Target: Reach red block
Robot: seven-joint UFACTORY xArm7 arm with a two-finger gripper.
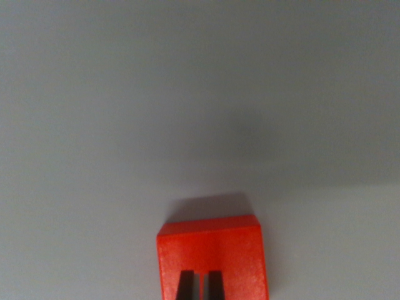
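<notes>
From the wrist view's left edge inward, the desk (75,125) is a plain pale grey surface, slightly blurred, with nothing lying on it on that side. Moving toward the middle, the red block (212,247) sits low in the frame, a little to the wrist view's right of centre, its bottom cut off by the lower edge. Its top face is bright orange-red and faintly grainy, and a soft dark shadow lies on the desk just beyond its far edge.

Over the lower part of the block, the end effector (200,286) shows as two dark fingertips (186,285), standing close together with only a narrow gap between them. They overlap the block's top face in the picture; whether they touch it cannot be told. They have hold of nothing visible.

Further to the wrist view's right, the desk is bare grey again, and a broad dim shadow band crosses the surface above the block. Nothing stands between the fingertips and the block.
</notes>
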